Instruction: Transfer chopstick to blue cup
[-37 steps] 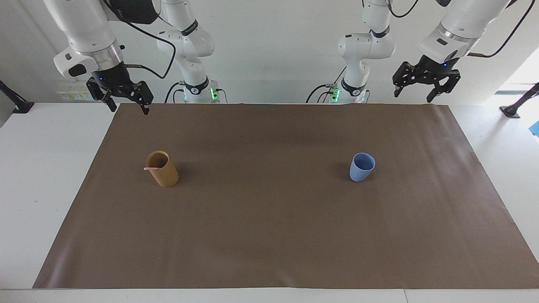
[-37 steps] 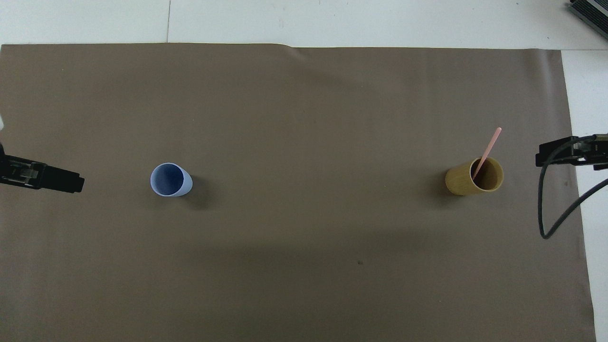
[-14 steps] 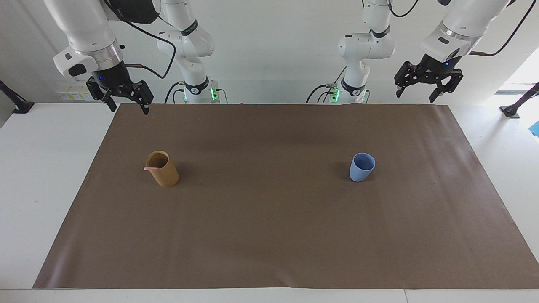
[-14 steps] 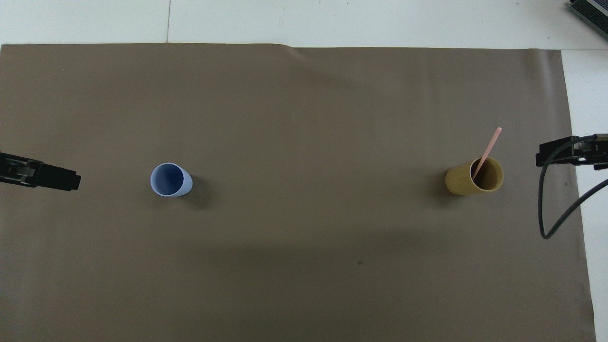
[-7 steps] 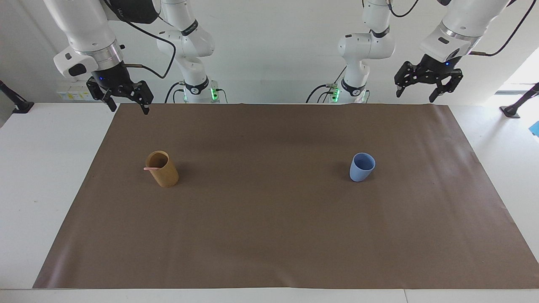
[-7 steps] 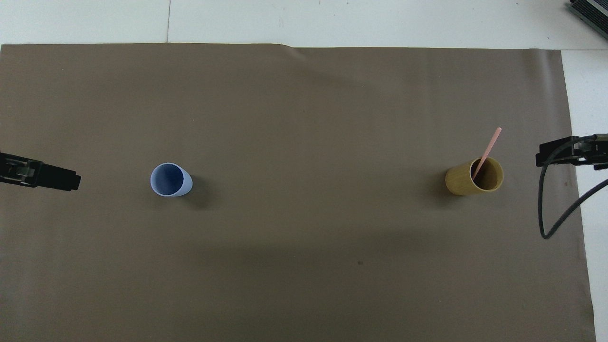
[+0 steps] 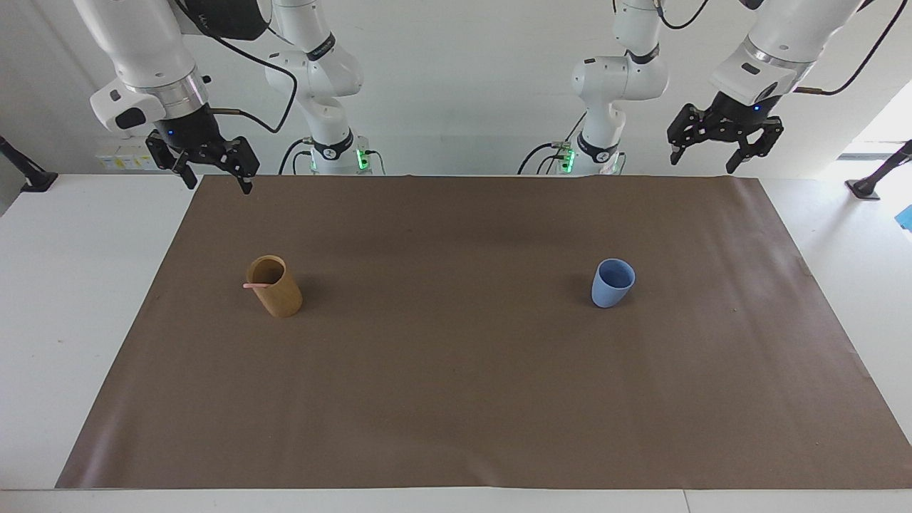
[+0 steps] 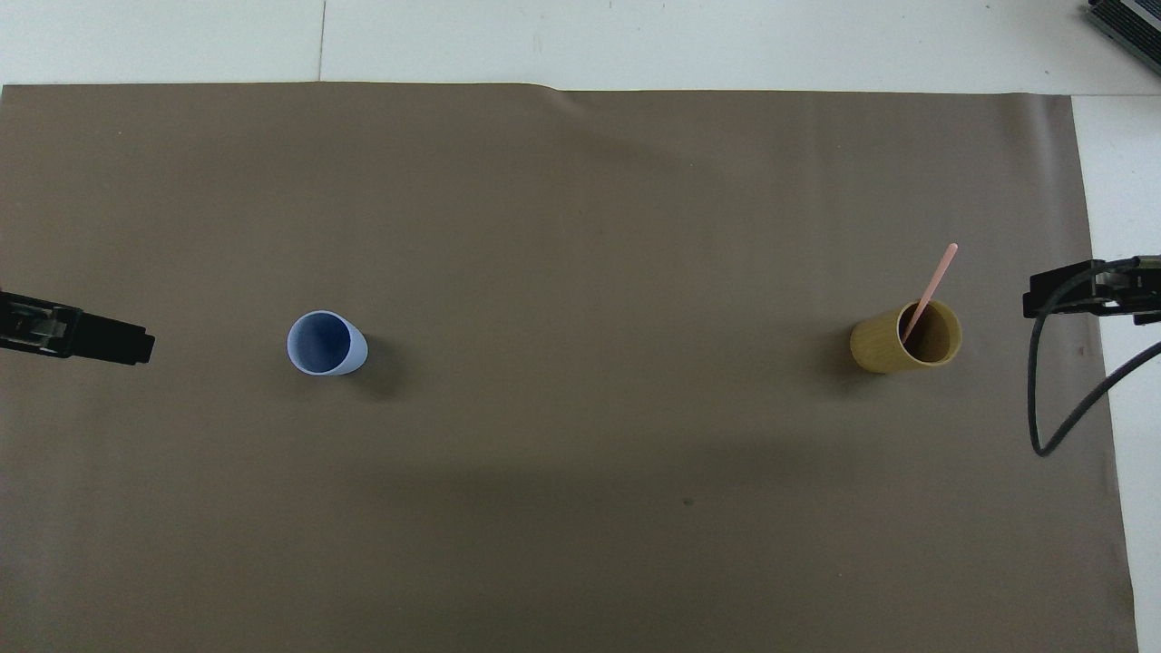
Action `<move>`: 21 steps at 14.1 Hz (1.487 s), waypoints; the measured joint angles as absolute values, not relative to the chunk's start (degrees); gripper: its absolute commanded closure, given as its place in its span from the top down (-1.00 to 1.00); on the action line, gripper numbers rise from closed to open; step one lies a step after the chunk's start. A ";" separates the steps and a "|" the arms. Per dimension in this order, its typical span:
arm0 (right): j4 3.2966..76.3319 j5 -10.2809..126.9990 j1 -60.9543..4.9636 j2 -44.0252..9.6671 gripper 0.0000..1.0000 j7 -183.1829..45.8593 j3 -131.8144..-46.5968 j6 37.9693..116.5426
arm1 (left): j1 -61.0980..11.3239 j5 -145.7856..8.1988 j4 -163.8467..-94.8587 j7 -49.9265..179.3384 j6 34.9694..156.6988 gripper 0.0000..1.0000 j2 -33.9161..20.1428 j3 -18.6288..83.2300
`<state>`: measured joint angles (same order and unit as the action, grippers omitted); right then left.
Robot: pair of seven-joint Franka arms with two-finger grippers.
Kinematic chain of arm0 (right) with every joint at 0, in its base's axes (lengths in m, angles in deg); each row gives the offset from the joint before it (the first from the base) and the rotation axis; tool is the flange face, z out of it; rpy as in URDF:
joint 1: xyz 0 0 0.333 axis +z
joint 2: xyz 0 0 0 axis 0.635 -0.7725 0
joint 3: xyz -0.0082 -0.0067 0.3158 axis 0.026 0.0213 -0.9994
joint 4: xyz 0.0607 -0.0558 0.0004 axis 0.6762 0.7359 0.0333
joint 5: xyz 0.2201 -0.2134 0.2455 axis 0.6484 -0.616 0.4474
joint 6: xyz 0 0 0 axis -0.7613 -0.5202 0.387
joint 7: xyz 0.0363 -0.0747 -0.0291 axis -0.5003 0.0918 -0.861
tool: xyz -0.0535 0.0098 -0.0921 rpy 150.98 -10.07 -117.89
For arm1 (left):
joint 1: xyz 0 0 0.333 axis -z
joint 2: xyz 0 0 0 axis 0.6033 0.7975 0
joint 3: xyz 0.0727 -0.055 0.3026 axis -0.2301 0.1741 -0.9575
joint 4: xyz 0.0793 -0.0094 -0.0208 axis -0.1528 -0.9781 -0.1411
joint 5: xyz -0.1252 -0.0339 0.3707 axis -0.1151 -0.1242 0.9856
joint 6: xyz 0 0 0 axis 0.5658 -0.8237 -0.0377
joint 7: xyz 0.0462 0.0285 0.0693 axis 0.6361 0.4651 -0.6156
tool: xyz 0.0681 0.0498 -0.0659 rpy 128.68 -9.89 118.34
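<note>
You get bright, even light in both views, with nothing lost to blur and edges crisp to the corners. In the facing view, daylight floods in at the right edge of the frame and washes that patch of wall near white. The brown mat [image 7: 456, 399] stays matte, with only a faint sheen at its lower left corner and on its right side. Shadows are soft: a broad dim band crosses the mat's upper part in the facing view and its lower middle in the overhead view. The blue cup [image 8: 325, 344] and the tan cup [image 8: 884, 345] each throw a short, blurred shadow onto the mat
</note>
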<state>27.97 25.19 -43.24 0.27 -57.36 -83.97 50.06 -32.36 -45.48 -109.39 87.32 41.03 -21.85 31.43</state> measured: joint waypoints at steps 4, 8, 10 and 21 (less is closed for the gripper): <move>27.97 25.19 -42.77 0.27 1.00 -57.36 -84.33 50.06 | -32.36 -45.48 -109.39 87.32 41.03 1.00 -21.85 31.43; 27.97 25.19 -42.92 0.27 1.00 -57.36 -84.08 50.06 | -32.36 -45.48 -109.39 87.32 41.03 1.00 -21.85 31.43; 27.97 25.19 -43.00 0.27 1.00 -57.36 -83.84 50.06 | -32.36 -45.48 -109.39 87.32 41.03 1.00 -21.85 31.43; 27.97 25.19 -43.15 0.27 1.00 -57.36 -83.69 50.12 | -32.34 -45.62 -118.01 87.29 47.01 1.00 -21.80 32.02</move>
